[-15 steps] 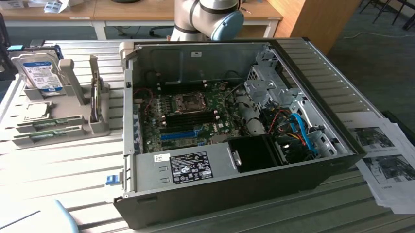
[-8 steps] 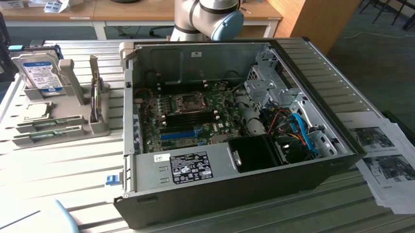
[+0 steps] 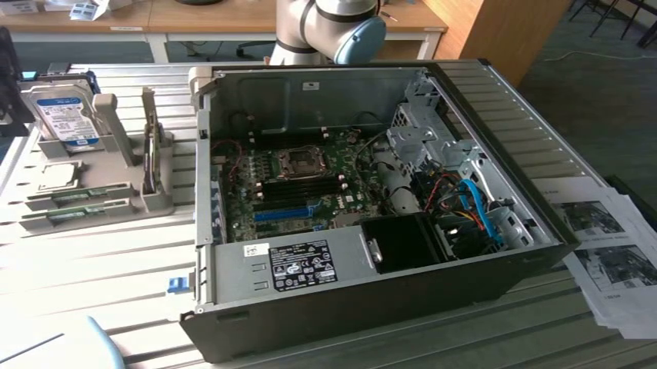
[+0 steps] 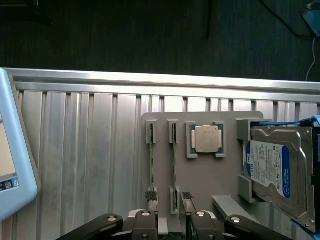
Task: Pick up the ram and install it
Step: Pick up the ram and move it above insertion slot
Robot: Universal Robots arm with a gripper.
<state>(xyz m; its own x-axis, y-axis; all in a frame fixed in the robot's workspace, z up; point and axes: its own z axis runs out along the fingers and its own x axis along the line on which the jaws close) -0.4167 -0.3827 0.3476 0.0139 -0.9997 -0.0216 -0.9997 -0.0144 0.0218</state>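
Two slim green ram sticks [image 4: 174, 165], edge-on in slots of grey holder [image 4: 200, 175], beside processor [image 4: 206, 139] and hard drive [image 4: 272, 167]. Gripper [image 4: 169, 196] spread wide over their near ends, grasping nothing. From exterior view: green faces of sticks, holder just beside open computer case [image 3: 308, 330] with motherboard [image 3: 298, 184].

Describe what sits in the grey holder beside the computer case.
Two ram sticks stand on edge in its slots, then a processor chip and a hard drive. The jaws hide one end of the holder.
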